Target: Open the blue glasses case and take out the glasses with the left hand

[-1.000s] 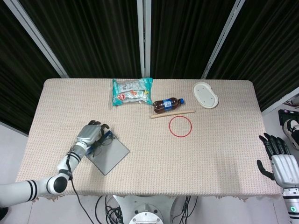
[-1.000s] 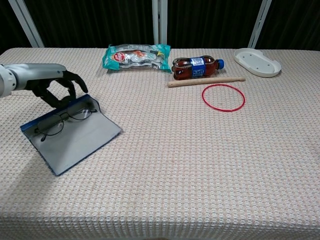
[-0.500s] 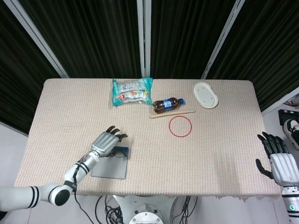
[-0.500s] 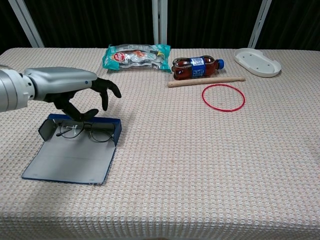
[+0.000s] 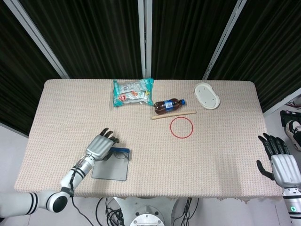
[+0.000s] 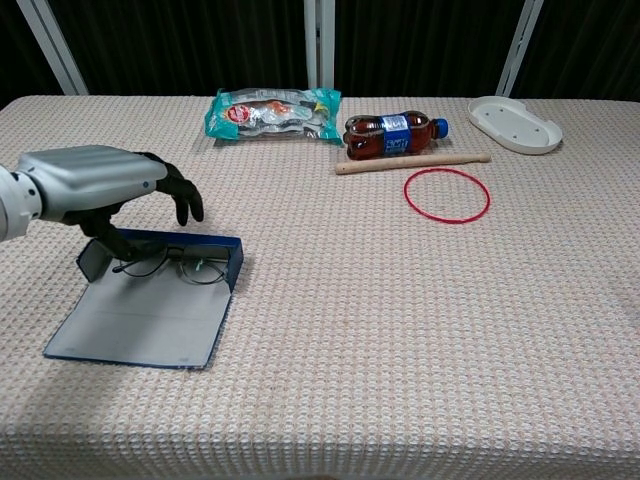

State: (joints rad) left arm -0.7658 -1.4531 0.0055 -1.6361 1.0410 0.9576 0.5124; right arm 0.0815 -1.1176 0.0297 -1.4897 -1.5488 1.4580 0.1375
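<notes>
The blue glasses case (image 6: 140,320) lies open near the table's front left, its grey lid flat toward the front edge; the head view shows the case (image 5: 110,170) too. Dark-rimmed glasses (image 6: 185,268) rest in its tray against the blue rear wall. My left hand (image 6: 100,185) hovers over the tray's left end, fingers curved down and apart, thumb reaching toward the glasses' left side; I cannot tell if it touches them. In the head view the left hand (image 5: 100,146) covers part of the tray. My right hand (image 5: 280,162) hangs off the table's right edge, fingers spread, holding nothing.
A snack bag (image 6: 272,112), a brown drink bottle (image 6: 392,133) and a wooden stick (image 6: 412,162) lie at the back middle. A red ring (image 6: 447,194) lies in front of the stick. A white oval dish (image 6: 514,123) sits at the back right.
The case turned from a diagonal lie to square with the table edge. My left hand drifted right over it, then back left above the tray. The right hand barely moved.
</notes>
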